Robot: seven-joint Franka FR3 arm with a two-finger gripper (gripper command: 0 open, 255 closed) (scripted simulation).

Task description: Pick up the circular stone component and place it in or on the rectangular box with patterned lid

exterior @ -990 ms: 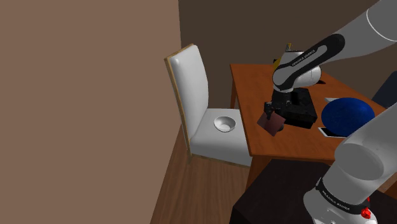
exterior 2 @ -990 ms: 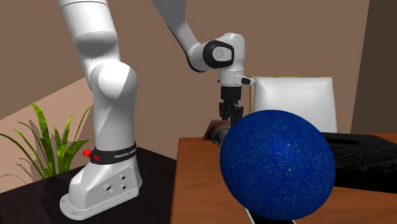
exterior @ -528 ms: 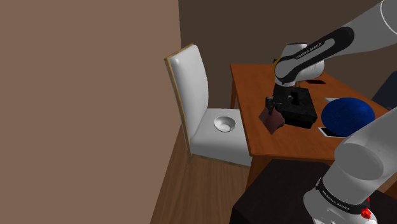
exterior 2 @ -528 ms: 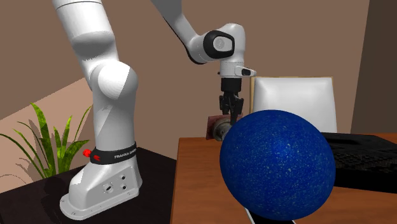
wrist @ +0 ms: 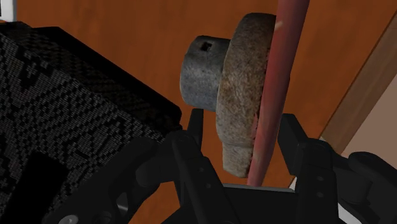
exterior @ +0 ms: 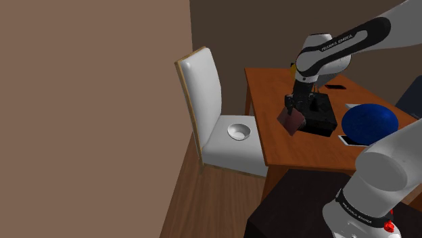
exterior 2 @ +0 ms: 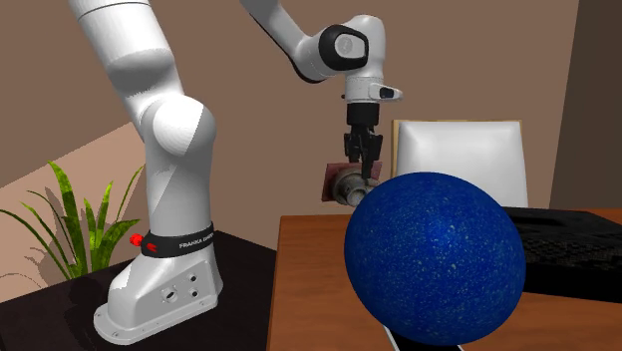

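Note:
The circular stone component is a rough brown-grey disc with a grey hub and a thin reddish plate on its back. My gripper is shut on it, one finger on each side of the disc and plate. In the shoulder view the gripper holds the component above the table, just off the black box's end toward that view's left. The rectangular box with a patterned black lid lies on the table, also the box beside the gripper. The held component hangs over the table top.
A large blue ball sits on the wooden table beside the box, on a white card. A white chair holding a white bowl stands off the table's left in the shoulder view. A brown wall is close behind. A plant stands by the stand.
The fingers closed on the stone component, and the arm has lifted it off the table and slightly toward the black box.

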